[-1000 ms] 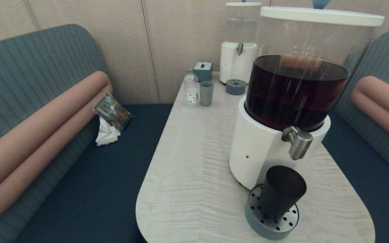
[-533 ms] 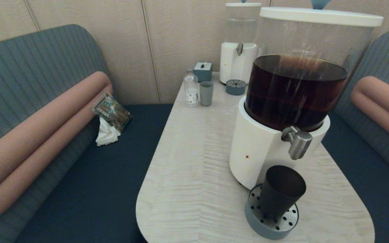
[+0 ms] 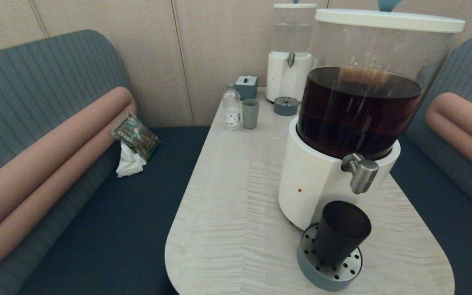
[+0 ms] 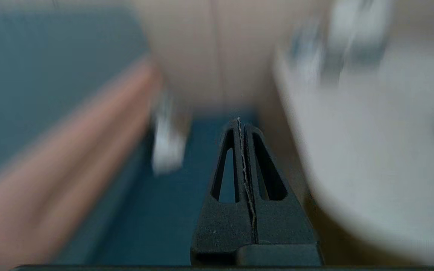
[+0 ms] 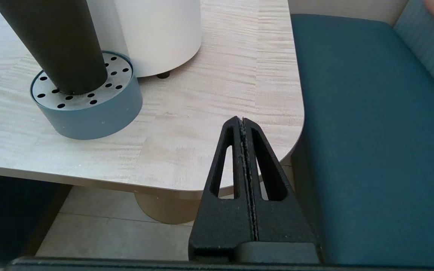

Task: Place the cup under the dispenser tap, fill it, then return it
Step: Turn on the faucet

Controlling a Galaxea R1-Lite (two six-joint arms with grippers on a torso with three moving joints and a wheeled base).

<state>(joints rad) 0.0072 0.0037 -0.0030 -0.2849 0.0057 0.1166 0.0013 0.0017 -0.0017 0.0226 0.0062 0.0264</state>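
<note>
Cup (image 3: 341, 232), matte black, stands upright on the perforated drip tray (image 3: 329, 268) directly below the dispenser tap (image 3: 360, 172); its contents cannot be seen. Behind it, the large dispenser (image 3: 355, 110) holds dark brown liquid, roughly half full. At the desk's (image 3: 236, 196) far end stand a clear-liquid dispenser (image 3: 291, 53), a grey-blue tumbler (image 3: 250, 114) and a small bottle (image 3: 232, 107). My left hand (image 4: 239, 124) and right hand (image 5: 241, 122) are both clenched, empty, off the desk.
</note>
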